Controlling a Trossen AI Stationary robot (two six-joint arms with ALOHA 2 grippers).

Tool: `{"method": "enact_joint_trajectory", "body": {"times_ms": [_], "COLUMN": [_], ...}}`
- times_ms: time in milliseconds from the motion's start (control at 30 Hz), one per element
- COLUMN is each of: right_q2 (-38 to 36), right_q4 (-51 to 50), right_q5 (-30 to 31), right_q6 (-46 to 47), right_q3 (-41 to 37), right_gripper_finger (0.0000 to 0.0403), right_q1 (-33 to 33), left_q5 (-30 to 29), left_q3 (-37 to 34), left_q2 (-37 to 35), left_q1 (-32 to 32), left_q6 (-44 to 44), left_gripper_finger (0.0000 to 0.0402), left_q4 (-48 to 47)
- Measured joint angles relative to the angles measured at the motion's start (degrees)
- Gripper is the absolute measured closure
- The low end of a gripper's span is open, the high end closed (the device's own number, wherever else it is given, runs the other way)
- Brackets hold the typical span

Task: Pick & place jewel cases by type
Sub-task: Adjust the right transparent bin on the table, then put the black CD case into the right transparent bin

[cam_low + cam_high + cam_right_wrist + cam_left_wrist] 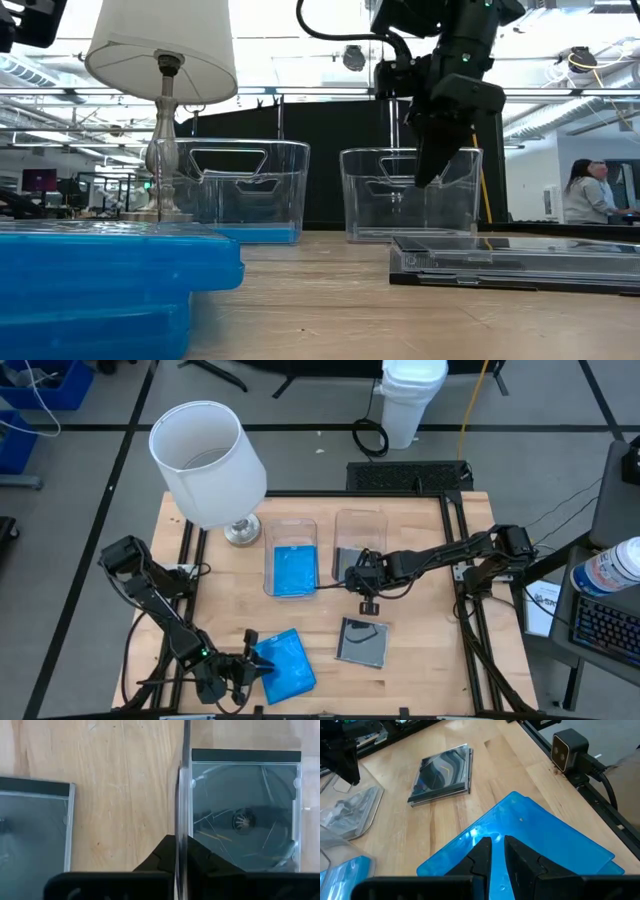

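Two blue jewel cases (288,668) (535,835) lie offset, one on the other, near the table's near edge; the low view shows both layers (100,270). My left gripper (250,665) (497,845) is at their left edge, fingers almost together. A dark jewel case (362,643) (510,262) (32,825) lies flat mid-table. The left tub (290,525) holds a blue case (294,572). The right tub (360,518) (410,195) holds a dark case (245,815). My right gripper (368,603) (428,178) (181,845) points down at that tub's near wall. My left gripper comes slanting down from the table's left over the upper blue case's top face (520,827), near its left edge. Blue shows in the slit between the fingers. The fingers are well above it, not pressing on it. My right gripper stands over the right tub's near wall (184,780), from above and pointing down. The wall runs edge-on into the narrow gap between the fingers, one finger on the tub's inner side and one on its outer side. The tub stays flat on the table.
A white-shaded lamp (210,460) (160,60) stands at the table's far left, beside the left tub. The low camera (570,750) sits on the near edge rail. A person (585,190) is far off in the room. Bare wood lies right of the dark case.
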Motion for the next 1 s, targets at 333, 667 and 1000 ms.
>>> {"method": "enact_joint_trajectory", "body": {"times_ms": [333, 667, 1000], "right_q2": [0.0, 0.0, -4.9], "right_q4": [-0.2, 1.3, 2.0], "right_q5": [-2.4, -3.5, -2.8], "right_q6": [0.0, -1.3, 0.8], "right_q3": [0.0, -0.1, 0.1], "right_gripper_finger": [0.0400, 0.0316, 0.0225], "right_q1": [0.0, 0.1, 0.4], "left_q5": [0.0, 0.8, 1.1], "left_q3": [0.0, 0.0, 0.0], "left_q2": [0.0, 0.0, 0.0], "left_q1": [0.0, 0.0, 0.0], "left_q6": [-0.2, -0.2, -0.9], "left_gripper_finger": [0.0341, 0.0341, 0.0341], "left_q4": [0.0, 0.0, 0.1]}}
